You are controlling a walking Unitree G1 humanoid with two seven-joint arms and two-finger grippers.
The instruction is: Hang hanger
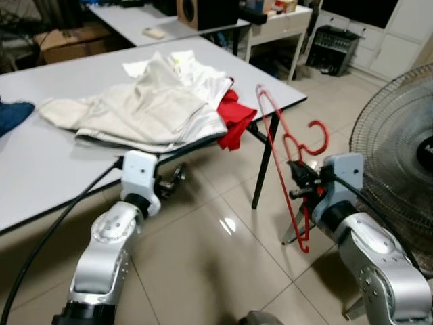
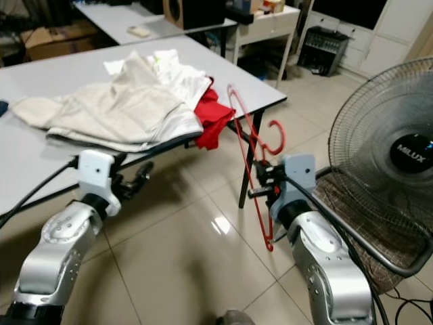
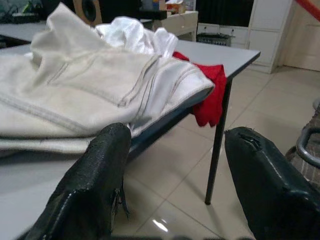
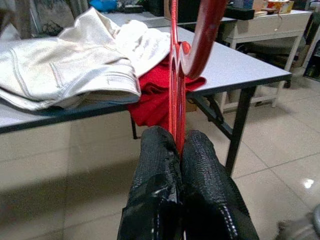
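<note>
From my seat, the red garment (image 1: 235, 120) is mostly buried under the pale clothes (image 1: 145, 105) on the bench (image 1: 40, 169), with just one end hanging over the edge. The bench itself runs out of frame on the left. The fan (image 1: 399, 156) is cut off at the right edge. In the right wrist view the red hanger (image 4: 176, 65) runs out at the top, so I can see only part of its hook there.
</note>
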